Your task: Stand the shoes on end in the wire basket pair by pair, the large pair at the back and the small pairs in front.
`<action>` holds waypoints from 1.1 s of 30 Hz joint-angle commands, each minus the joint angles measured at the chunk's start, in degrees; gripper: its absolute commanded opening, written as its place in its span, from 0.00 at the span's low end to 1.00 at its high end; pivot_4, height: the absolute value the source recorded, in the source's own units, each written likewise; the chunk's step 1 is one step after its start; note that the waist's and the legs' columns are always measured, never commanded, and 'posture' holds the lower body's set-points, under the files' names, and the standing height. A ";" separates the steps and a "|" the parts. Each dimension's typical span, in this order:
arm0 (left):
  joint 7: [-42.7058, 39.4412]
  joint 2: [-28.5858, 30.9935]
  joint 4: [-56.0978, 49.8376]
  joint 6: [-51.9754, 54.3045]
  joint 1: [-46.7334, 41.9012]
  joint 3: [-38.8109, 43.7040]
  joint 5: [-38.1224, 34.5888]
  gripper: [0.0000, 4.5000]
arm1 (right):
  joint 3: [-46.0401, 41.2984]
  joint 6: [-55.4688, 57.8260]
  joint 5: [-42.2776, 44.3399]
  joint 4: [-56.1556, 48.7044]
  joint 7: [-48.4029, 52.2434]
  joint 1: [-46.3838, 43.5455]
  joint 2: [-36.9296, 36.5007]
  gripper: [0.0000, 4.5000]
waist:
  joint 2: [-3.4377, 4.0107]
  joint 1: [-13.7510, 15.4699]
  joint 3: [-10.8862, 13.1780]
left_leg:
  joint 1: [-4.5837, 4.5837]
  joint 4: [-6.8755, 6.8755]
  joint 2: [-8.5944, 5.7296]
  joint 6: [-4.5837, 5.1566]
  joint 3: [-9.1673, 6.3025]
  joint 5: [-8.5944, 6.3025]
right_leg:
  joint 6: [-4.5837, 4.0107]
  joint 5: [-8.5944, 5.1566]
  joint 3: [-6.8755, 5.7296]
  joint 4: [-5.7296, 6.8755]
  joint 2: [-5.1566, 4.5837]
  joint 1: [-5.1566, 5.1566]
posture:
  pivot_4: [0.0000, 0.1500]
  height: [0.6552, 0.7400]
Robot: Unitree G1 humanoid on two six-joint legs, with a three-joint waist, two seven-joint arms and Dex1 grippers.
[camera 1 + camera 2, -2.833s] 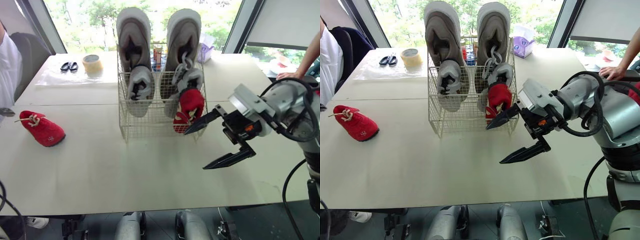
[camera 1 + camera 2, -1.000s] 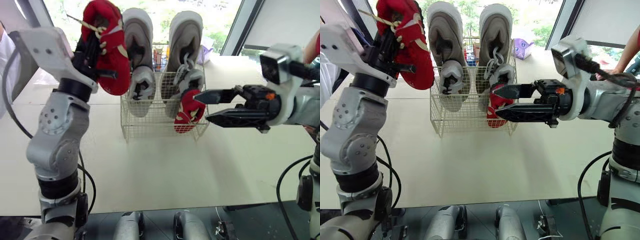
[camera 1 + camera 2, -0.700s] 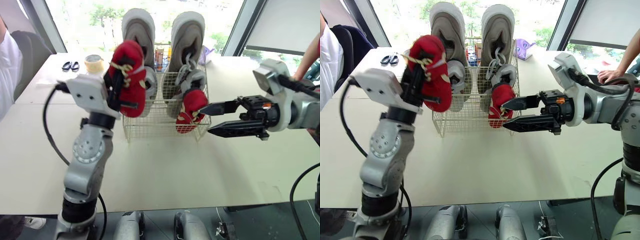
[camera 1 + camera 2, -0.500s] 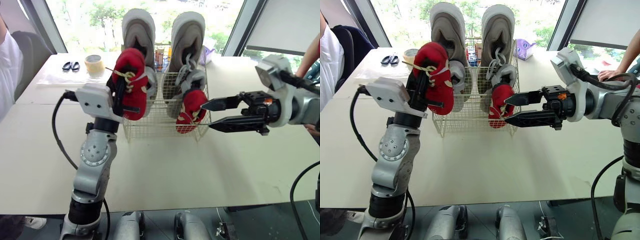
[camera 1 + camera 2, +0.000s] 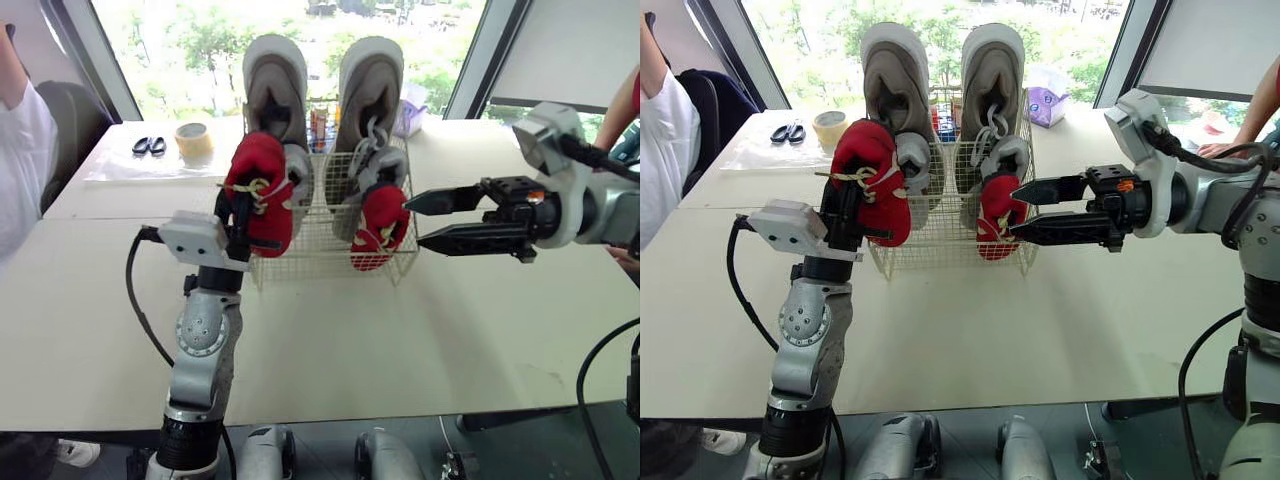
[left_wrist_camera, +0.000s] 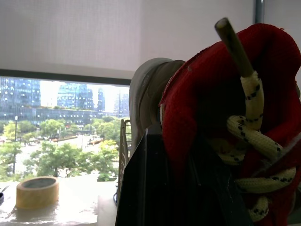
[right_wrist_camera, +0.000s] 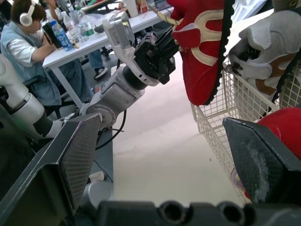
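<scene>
Now the left gripper [image 5: 238, 212] clamps the small red fabric shoe with cream laces [image 5: 262, 190], held upright at the front-left corner of the white wire basket [image 5: 330, 255]; its slot probably lies just behind. The right gripper [image 5: 415, 223] gapes empty beside the red mate [image 5: 381, 225].

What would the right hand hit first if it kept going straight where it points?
Most likely the red shoe standing in the wire basket, just ahead of the right hand, though depth is unclear.
</scene>
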 commanded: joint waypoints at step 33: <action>-2.51 -2.38 -6.68 16.83 3.31 0.06 -1.10 0.38 | -1.80 -1.14 0.13 -2.64 -0.70 2.15 1.01 1.00 | -0.03 -0.19 0.03 | -0.16 -0.07 0.02 0.01 0.00 -0.01 | -0.02 -0.01 0.02 -0.04 0.00 -0.19 | 1.00 0.94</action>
